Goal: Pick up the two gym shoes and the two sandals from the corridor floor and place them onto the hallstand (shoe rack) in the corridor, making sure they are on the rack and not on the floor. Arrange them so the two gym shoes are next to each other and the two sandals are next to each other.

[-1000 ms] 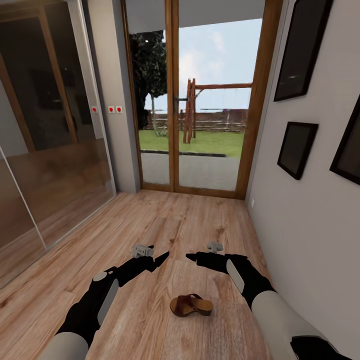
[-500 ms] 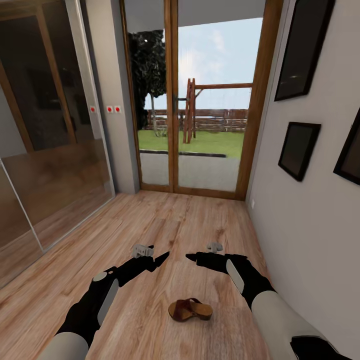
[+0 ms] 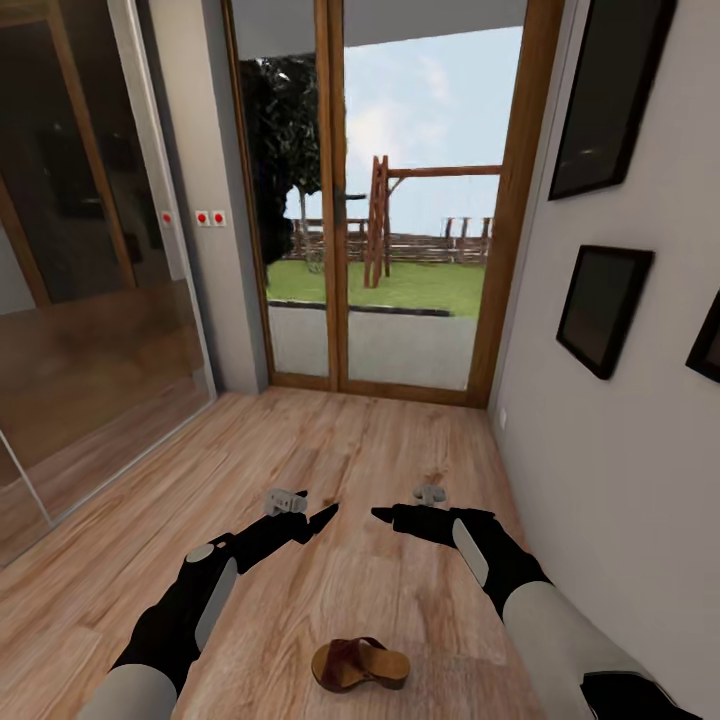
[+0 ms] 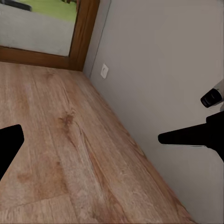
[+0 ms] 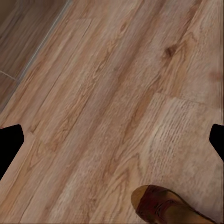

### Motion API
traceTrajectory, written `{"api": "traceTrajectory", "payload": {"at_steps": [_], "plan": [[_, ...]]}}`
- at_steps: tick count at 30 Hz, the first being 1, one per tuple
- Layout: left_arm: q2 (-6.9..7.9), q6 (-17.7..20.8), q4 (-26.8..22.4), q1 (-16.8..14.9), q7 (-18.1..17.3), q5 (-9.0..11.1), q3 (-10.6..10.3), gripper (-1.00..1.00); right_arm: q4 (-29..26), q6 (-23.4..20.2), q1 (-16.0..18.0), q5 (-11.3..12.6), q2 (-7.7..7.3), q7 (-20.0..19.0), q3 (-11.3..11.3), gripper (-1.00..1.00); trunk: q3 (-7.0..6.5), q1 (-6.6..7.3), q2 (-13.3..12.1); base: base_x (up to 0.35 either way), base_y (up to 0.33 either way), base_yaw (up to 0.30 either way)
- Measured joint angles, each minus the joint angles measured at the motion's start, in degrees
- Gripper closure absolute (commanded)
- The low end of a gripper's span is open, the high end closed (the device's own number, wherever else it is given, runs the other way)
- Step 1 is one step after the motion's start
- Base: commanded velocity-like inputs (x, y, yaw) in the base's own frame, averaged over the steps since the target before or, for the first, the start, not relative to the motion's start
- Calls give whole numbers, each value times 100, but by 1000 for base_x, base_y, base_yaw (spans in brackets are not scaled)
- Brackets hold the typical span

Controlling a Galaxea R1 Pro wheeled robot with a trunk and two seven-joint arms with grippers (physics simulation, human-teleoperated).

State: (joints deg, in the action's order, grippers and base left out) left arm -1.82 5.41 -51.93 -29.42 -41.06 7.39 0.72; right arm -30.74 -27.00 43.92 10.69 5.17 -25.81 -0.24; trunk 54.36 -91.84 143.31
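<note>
Where the corridor floor (image 3: 400, 450) runs toward the glazed wooden door (image 3: 400, 200), both arms are seen extended forward and low in the head view, with nothing carried. The left gripper (image 3: 325, 517) and the right gripper (image 3: 385, 515) are held above the planks, their tips pointing toward each other and lying close together without touching. The jaws of the left gripper are spread wide in the left wrist view, where one dark finger (image 4: 7, 147) is seen at one margin and the right gripper's tip beyond it, against the grey wall (image 4: 163, 70). The jaws of the right gripper are likewise spread, with the fingers (image 5: 8, 144) at opposite margins of its wrist view and bare planks between them. A single brown sandal (image 3: 358, 664) (tan footbed, wide strap) is seen lying on the floor at the near edge of the head view, between the two forearms and well apart from both grippers. Dark picture frames (image 3: 600, 310) are seen hanging on the right-hand wall.
</note>
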Motion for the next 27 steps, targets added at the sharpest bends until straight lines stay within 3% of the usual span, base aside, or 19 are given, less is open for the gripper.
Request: {"api": "traceTrajectory", "payload": {"at_steps": [27], "plan": [[0,0,-1,0,0,-2,0,-100,5,7,-1,1,-7,-9,0,-100,0,-1,0,47,-20,0]]}}
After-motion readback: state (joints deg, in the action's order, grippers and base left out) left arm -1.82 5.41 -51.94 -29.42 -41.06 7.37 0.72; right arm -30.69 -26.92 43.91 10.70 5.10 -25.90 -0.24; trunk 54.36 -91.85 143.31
